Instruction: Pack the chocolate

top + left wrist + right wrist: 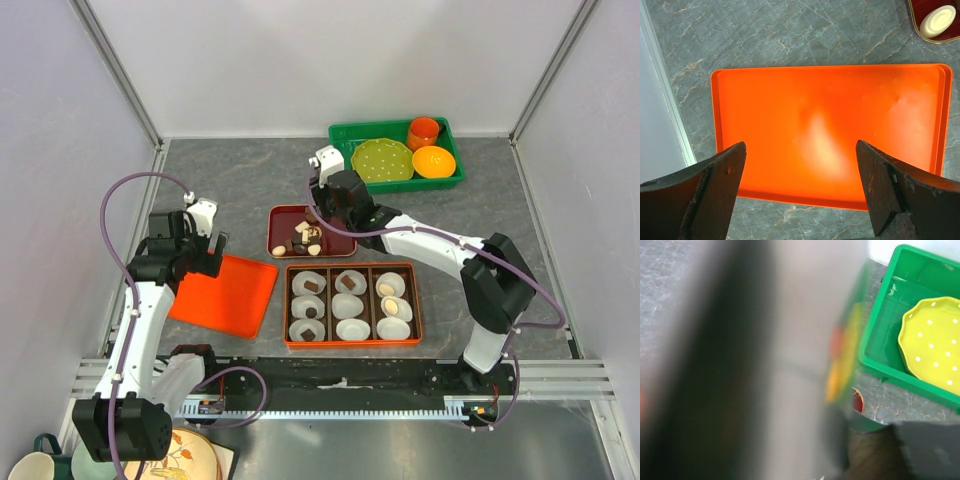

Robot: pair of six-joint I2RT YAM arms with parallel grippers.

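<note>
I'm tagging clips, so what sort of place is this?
Probably a robot lab test cell: white panels enclose a grey tabletop, and the left arm and right arm are bolted to a rail at its near edge.

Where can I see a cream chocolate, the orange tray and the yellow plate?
cream chocolate (937, 21), left wrist view, its top right corner.
orange tray (830, 125), left wrist view, its bare floor.
yellow plate (382, 160), top external view, its centre.

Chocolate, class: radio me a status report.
Left fingers open, empty, over orange tray. Right fingers above red dish, state unclear. Chocolate partly in box cups, rest in dish. Right wrist view partly obstructed.
</note>
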